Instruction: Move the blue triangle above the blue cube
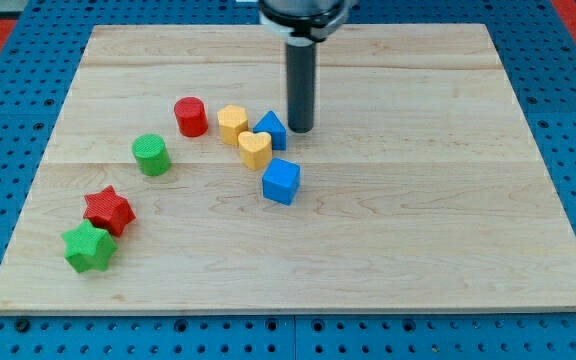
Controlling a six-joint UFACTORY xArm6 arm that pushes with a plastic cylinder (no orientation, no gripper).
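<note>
We are resting my tip point(299, 129) just right of the blue triangle point(271, 130). The triangle is sitting above the blue cube point(281, 181). We are carrying no pincer, only a rod.

The scene was covered by one view only, so nothing was shared between cameras. The board point(368, 250) was looked at from beyond its near edge, from above and at a downward slant (its far edge at the view's top appeared shorter than its near one). It was framed closely: nearly the whole width was filled, and a blue pegboard point(8, 90) was seen only as a margin round it. The rod was cut off by the view's top, its tip point(299, 130) being seen just right of the blue triangle point(271, 129).
</note>
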